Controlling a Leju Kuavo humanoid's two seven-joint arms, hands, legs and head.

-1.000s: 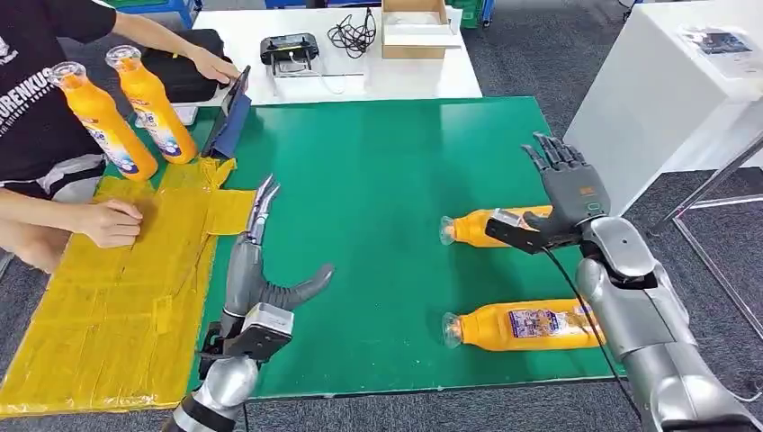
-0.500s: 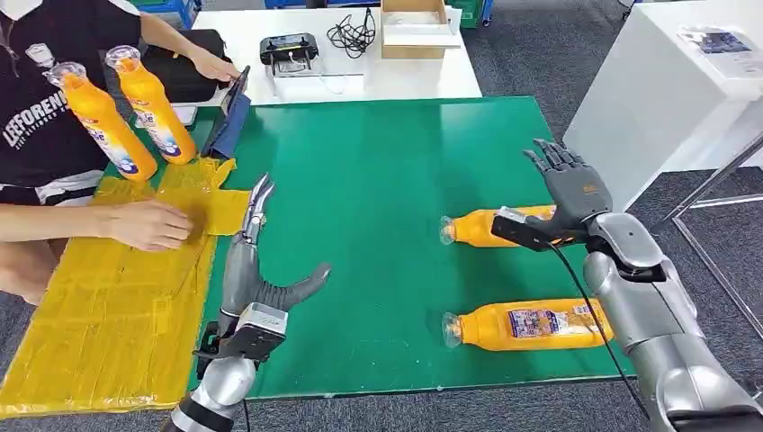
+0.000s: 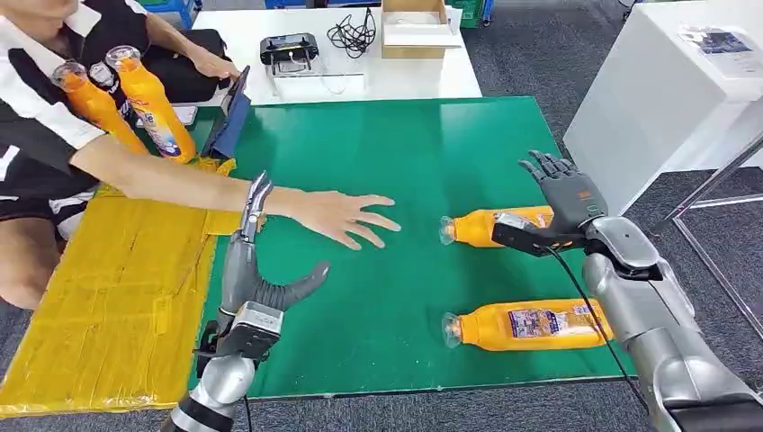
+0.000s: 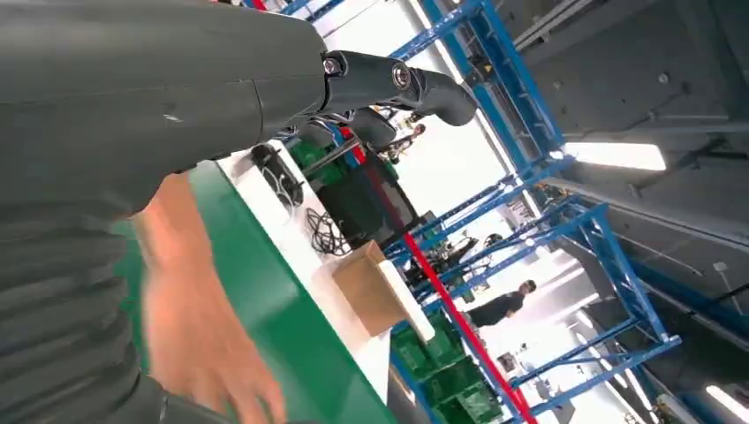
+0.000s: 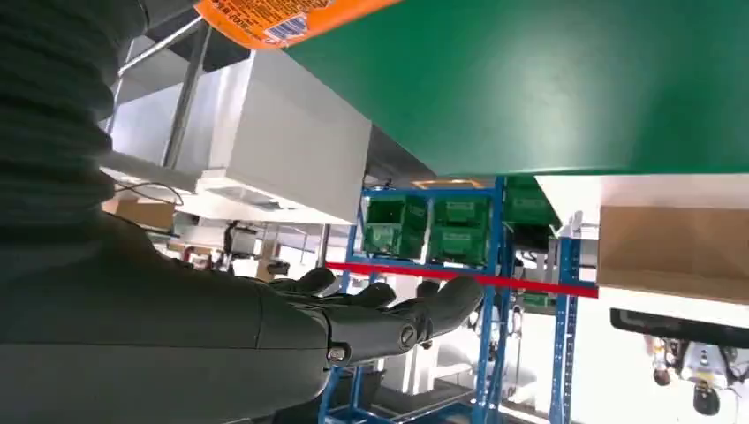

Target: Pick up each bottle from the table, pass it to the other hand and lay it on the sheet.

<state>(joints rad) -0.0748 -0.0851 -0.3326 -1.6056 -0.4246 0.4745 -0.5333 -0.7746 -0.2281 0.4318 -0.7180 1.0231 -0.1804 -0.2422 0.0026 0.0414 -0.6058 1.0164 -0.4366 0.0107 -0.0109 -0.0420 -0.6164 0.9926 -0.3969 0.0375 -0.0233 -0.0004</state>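
Observation:
Two orange bottles lie on their sides on the green mat (image 3: 387, 144): the far bottle (image 3: 486, 225) and the near bottle (image 3: 522, 325), clear caps pointing left. My right hand (image 3: 562, 202) hovers open over the far bottle's base end, fingers spread, thumb across it; its label end appears as the orange bottle (image 5: 283, 13) in the right wrist view. My left hand (image 3: 261, 261) stands open at the mat's left edge beside the yellow sheet (image 3: 108, 297), holding nothing. Two more orange bottles (image 3: 148, 103) stand upright at the sheet's far end.
A person at the left stretches an arm across the sheet, their hand (image 3: 346, 216) in the air over the mat just past my left hand. A white table (image 3: 423, 76) behind holds a controller, cables and a cardboard box. A white cabinet (image 3: 666, 99) stands right.
The person has leaned in and their hand has gone from the sheet out over the mat, past my left hand. My right hand has sunk a little toward the far bottle.

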